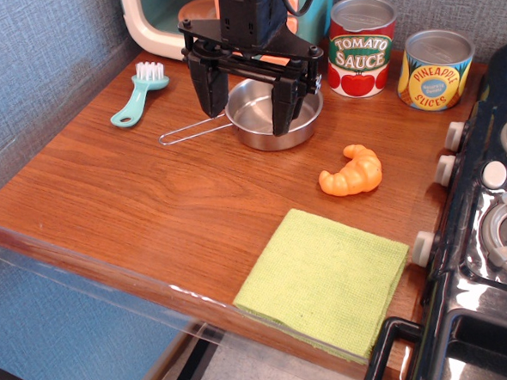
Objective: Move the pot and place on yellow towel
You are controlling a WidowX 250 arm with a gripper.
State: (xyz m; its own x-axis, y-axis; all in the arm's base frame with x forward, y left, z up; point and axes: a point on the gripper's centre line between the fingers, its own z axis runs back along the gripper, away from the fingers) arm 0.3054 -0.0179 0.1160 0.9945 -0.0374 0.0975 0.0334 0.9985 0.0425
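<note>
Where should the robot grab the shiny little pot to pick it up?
Probably by the rim, from straight above. The pot sits upright and shallow, so one finger can go inside and one outside its thin wall. The hand is open above it. The wire handle lies low and thin, so it is harder to pinch.

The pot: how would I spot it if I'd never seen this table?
Look at the back of the wooden table, just left of the tomato sauce can. Under the black gripper sits the pot: shallow, shiny steel, unlabelled, with a thin wire handle pointing left.

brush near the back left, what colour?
Teal handle, white bristles; the only view, observation.image, shows it.
</note>
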